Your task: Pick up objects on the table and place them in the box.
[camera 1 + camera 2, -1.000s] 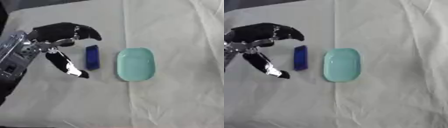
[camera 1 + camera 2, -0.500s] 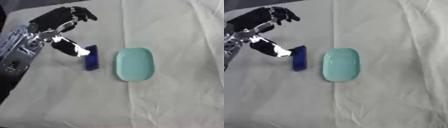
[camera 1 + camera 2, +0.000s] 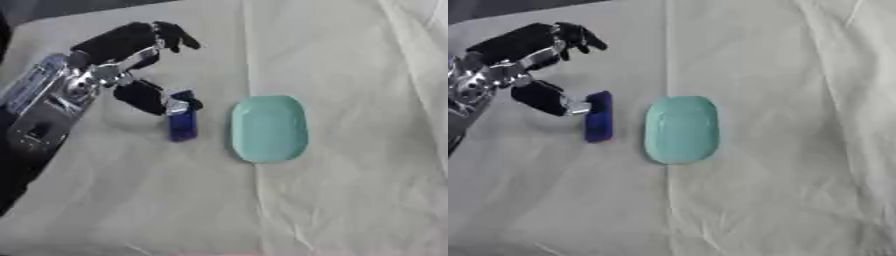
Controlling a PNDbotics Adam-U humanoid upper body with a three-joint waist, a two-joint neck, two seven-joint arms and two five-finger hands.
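Observation:
A small dark blue block [image 3: 182, 123] lies on the cream cloth, long side running away from me. Just right of it sits a mint-green rounded square dish [image 3: 269, 128]. My left hand [image 3: 122, 60] comes in from the left edge. Its thumb tip hovers above the block's far end, while its fingers are spread and raised above and behind the block, apart from it. The hand is open with nothing in it. My right hand shows in neither view. No box is in view.
The cream cloth [image 3: 350, 190] covers the table, with creases and folds on the right side. A dark strip [image 3: 500, 7] runs along the far left edge.
My left hand has moved forward, rising only slightly. The thumb has come over the blue block's far end, and the block has stayed put. The dish has stayed put.

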